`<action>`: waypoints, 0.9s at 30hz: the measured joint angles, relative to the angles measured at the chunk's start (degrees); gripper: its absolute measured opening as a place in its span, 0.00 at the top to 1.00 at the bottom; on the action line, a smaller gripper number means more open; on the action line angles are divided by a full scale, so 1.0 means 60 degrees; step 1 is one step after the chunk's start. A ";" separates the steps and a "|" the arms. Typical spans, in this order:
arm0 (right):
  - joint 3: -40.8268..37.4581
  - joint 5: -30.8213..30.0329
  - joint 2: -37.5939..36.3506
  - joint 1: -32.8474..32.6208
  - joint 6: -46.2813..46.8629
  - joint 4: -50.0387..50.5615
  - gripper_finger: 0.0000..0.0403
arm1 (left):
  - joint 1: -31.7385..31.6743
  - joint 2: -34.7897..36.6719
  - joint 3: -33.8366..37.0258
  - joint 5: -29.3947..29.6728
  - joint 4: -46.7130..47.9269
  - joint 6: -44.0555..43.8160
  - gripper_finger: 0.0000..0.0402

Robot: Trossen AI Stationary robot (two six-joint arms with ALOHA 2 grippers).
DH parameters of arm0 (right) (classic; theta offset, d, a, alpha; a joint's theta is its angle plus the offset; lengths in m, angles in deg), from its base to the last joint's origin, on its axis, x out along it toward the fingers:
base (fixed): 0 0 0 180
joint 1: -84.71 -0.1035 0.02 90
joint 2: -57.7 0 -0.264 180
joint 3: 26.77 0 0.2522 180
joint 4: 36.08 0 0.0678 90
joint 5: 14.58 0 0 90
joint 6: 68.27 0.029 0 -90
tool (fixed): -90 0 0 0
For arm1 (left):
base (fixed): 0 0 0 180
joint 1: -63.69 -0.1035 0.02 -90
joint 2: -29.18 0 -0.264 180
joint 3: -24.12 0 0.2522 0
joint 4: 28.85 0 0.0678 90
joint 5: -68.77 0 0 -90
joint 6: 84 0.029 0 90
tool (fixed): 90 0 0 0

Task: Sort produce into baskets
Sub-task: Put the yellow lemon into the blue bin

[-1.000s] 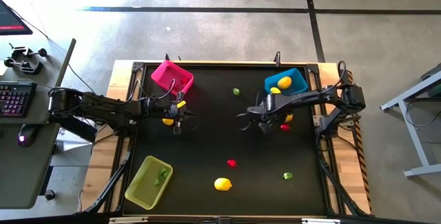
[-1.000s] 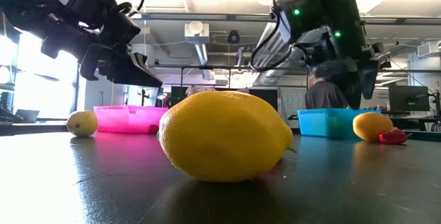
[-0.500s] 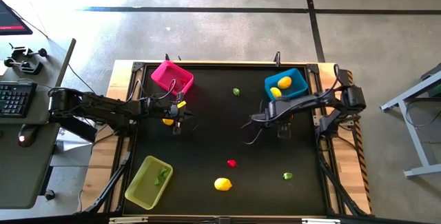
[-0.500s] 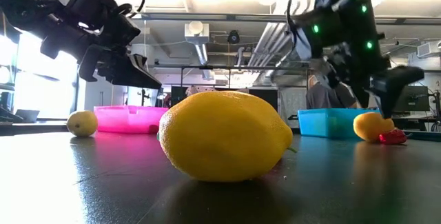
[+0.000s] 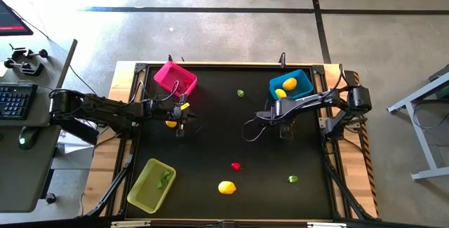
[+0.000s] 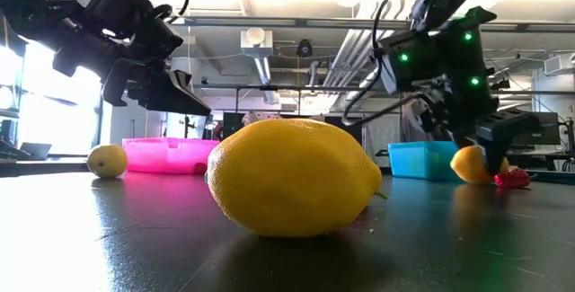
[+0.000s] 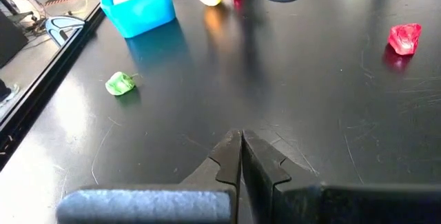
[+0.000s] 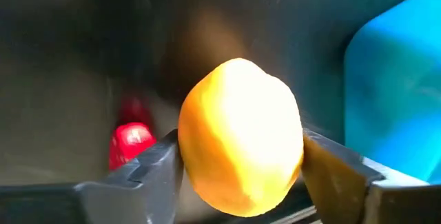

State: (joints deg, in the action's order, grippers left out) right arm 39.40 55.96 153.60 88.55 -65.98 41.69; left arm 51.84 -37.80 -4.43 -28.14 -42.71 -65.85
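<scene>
My right gripper stands just in front of the blue basket, shut on a yellow lemon. A red piece lies beside the lemon. The blue basket holds two lemons. My left gripper is shut and empty, and hangs above the table near the pink basket. Another lemon lies next to it. The yellow-green basket at the near left holds a green piece. My right gripper pinches the lemon's two opposite sides between its two fingers. The fingers come slanting down from the table's left. In the low view the lemon sits at table height beside the red piece. Whether it is lifted I cannot tell.
Loose on the black table lie a green piece at the far middle, a red piece, a lemon at the near middle and a green piece at the near right. That lemon fills the low view's foreground.
My right gripper has come down and gone toward the table's right, to the lemon in front of the blue basket, and its fingers now stand on the lemon's sides. In the low view the lemon has shifted a little to the left.
</scene>
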 joint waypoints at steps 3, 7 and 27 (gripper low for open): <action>0.0353 0.0004 0.0000 -0.0004 0.0369 0.0191 0.47 | -0.0001 0.0000 0.0000 0.0000 0.0000 0.0000 1.00; 0.1162 0.0002 -0.0147 0.0002 0.1027 0.0922 0.51 | 0.0002 0.0000 0.0000 -0.0003 0.0000 -0.0004 1.00; 0.2363 -0.1158 -0.2169 0.6154 0.2828 0.0636 0.51 | 0.0000 0.0000 0.0000 0.0000 0.0007 -0.0059 1.00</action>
State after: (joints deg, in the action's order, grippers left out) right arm 53.58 49.01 140.58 125.47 -49.01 45.50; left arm 51.84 -37.80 -4.43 -28.14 -42.67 -66.21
